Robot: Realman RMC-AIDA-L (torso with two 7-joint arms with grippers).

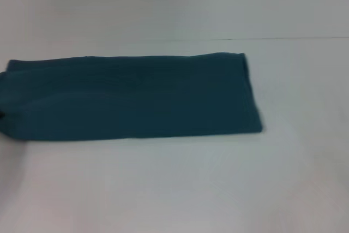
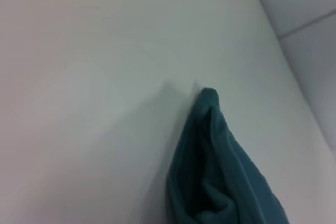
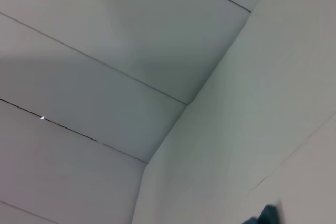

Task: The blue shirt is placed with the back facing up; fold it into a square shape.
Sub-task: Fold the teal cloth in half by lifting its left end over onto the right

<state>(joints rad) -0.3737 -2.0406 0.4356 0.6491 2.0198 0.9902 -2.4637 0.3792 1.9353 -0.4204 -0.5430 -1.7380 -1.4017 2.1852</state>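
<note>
On the white table (image 1: 180, 189), the blue shirt (image 1: 131, 96) lies flat as a long folded band, plain side up, no lettering visible. Its long axis runs left-right across the table. Right end is squared off with a visible hem edge; left end reaches the head view's left border, looks slightly bunched there. A seam in the table top runs just behind the shirt; bare table in front of it and to its right.

Left wrist view: a bunched, folded corner of the shirt (image 2: 220, 166) rises close to the camera, tip pointing up off the table (image 2: 94, 103). Left claw itself not visible; can't tell its state.

Right wrist view: mostly table (image 3: 262, 103) and wall panels (image 3: 94, 51), only a sliver of shirt (image 3: 268, 215) at the picture's border. Right claw not visible either.
</note>
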